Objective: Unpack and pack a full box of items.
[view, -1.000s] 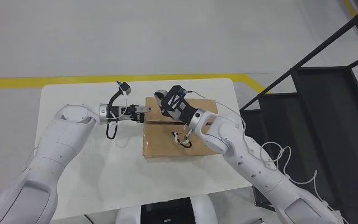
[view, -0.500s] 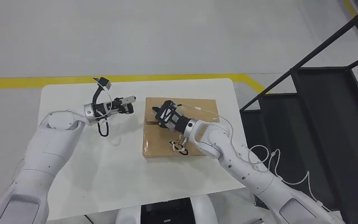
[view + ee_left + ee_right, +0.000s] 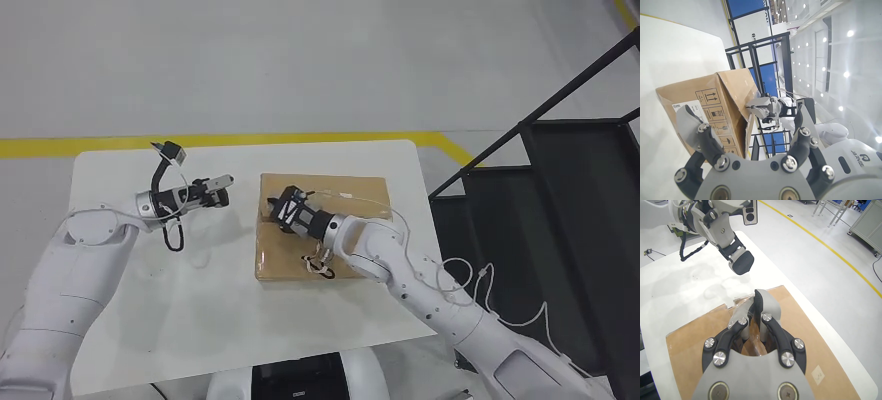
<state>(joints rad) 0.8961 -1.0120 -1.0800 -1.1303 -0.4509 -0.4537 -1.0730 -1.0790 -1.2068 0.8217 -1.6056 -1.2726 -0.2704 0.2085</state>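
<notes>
Left wrist view shows right gripper (image 3: 748, 107) seemingly pinching clear tape on labelled box (image 3: 685, 89).

I count one table (image 3: 200, 300) and one cardboard box (image 3: 330, 225) on it, toward its three o'clock side. I have two grippers, my left gripper (image 3: 228, 185) and my right gripper (image 3: 274, 210), both at the box's ten o'clock side. There is one clear tape strip (image 3: 740, 307), and one yellow floor line (image 3: 100, 146) at twelve o'clock.
</notes>
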